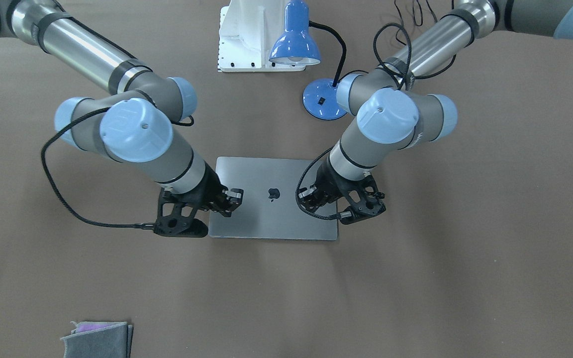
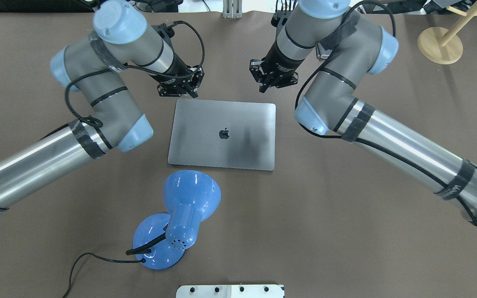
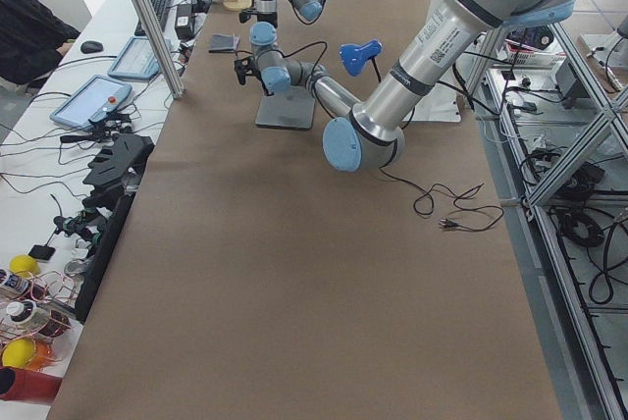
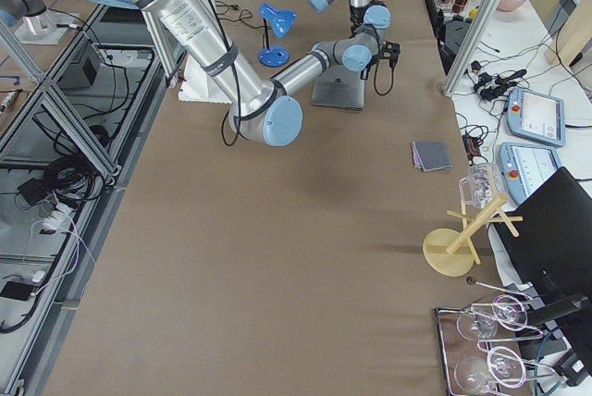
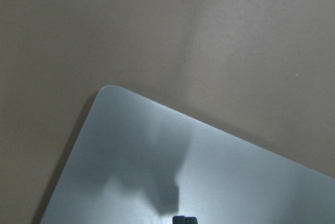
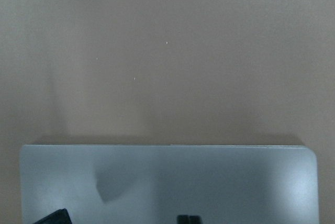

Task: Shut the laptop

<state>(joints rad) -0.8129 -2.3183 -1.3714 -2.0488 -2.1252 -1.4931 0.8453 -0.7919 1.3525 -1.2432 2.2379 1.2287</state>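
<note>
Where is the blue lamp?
Overhead view: the blue lamp stands on the table between the robot and the closed laptop, slightly toward the robot's left.

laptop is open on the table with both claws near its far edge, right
No, the laptop lies shut, lid flat with the logo up, as the overhead view shows. The left claw and right claw are indeed near its far edge.

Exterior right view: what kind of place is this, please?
Probably a robotics lab set up for test recordings. A robot arm works at a long brown table, a teach pendant lies on the side bench, and aluminium framing with coiled cables runs alongside.
</note>
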